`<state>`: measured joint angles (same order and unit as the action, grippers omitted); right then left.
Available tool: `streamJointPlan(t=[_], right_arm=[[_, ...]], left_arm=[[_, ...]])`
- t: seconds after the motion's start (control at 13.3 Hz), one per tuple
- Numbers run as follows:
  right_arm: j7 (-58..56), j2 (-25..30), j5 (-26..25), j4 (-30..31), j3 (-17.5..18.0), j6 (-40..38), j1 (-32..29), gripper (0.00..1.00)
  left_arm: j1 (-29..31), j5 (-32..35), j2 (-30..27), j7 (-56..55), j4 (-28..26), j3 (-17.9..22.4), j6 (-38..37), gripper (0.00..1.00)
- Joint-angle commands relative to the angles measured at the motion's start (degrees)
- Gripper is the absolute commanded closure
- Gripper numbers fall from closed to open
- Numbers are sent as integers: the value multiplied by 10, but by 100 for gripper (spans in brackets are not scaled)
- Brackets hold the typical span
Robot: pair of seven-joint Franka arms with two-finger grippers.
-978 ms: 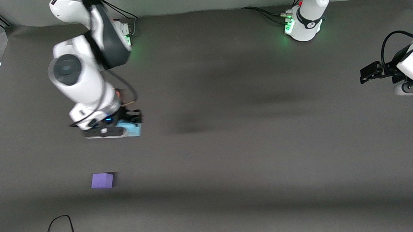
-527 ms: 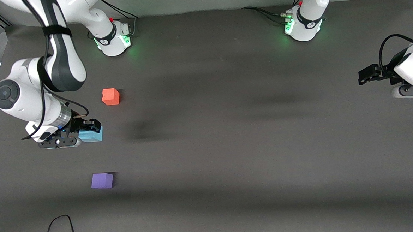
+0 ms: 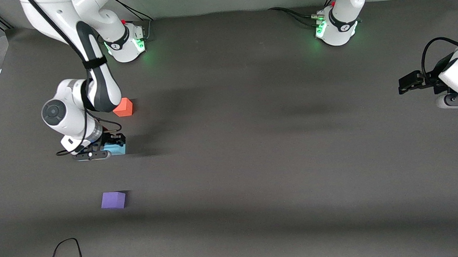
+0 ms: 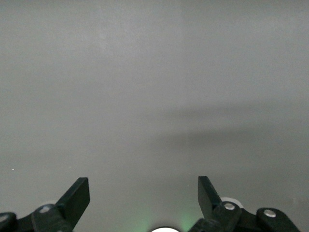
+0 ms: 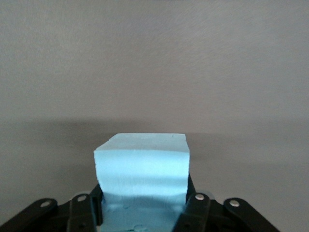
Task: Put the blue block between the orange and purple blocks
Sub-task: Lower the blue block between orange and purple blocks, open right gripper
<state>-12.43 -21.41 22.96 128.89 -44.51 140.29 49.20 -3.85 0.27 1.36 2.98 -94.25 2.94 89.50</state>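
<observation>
Blue block (image 3: 117,149) sits clamped in the right gripper (image 3: 110,144), between orange block (image 3: 123,107) and purple block (image 3: 113,200); left gripper (image 3: 406,84) waits, jaws spread.

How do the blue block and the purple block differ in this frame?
The blue block is clamped in the right gripper; the purple block sits free on the table with nothing touching it. The blue block is half hidden under the gripper; the purple block shows whole. The purple block lies nearer the front camera than the orange block; the blue one is held between them. Both are plain matte cubes of like size.
</observation>
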Motion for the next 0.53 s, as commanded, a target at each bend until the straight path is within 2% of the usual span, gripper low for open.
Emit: streamJointPlan(t=[0.0,0.08,0.38,0.45], right_arm=[[-139,-58,129,-10,-6,15,5,60],[-165,-70,158,-10,-7,15,5,60],[-168,-86,165,-13,-7,16,6,59],[-168,-86,166,-13,-6,16,5,54]], left_arm=[[-7,3,-7,-20,-2,3,10,0],[-6,3,-7,-19,-2,3,10,0],[-7,4,-3,-16,-1,3,10,0],[-7,4,-3,-16,-1,4,12,0]])
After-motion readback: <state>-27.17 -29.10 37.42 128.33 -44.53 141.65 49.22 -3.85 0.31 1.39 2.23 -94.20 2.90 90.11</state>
